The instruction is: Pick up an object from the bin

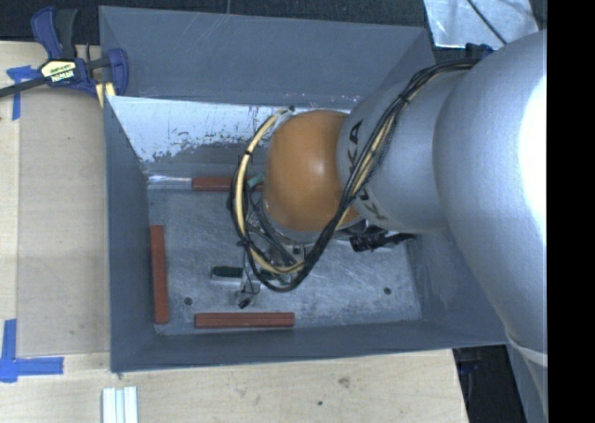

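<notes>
My gripper [247, 287] hangs low over the bin floor, left of the middle, mostly hidden under the arm's orange cover and cables. A small dark piece [225, 272] sits just to its left; I cannot tell whether it is a loose thing or part of the gripper. A red-brown bar [244, 320] lies flat along the front wall, just below the gripper and apart from it. A second red-brown bar [159, 273] lies along the left wall.
A third red-brown bar [212, 183] lies along the back wall, its right end hidden behind the cables. The arm and its cover hide the back right part of the bin floor.
</notes>
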`<move>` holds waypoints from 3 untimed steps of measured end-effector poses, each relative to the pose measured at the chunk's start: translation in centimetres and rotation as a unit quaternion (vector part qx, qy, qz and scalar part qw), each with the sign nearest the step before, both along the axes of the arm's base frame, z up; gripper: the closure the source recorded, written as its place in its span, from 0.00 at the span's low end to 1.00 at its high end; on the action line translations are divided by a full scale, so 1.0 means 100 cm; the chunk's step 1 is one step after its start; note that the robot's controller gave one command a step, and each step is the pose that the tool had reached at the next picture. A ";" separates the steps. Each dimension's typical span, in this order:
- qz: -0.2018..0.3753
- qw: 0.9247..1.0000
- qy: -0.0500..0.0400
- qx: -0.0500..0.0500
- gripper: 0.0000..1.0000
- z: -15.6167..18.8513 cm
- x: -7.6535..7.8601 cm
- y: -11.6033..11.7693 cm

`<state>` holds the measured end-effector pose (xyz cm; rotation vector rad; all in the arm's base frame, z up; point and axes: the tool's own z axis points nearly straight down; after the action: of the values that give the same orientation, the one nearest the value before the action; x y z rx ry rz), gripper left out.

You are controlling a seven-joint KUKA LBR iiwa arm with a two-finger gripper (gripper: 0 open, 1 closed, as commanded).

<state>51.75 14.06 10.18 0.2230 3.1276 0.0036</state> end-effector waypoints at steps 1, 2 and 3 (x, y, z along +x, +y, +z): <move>-0.030 1.000 0.004 -0.001 0.00 -0.002 -0.009 0.009; -0.080 0.997 0.005 -0.001 0.00 -0.032 -0.025 0.013; -0.080 0.997 0.004 -0.001 0.00 -0.031 -0.024 0.013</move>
<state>49.31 15.36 7.09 0.4744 3.1069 0.0004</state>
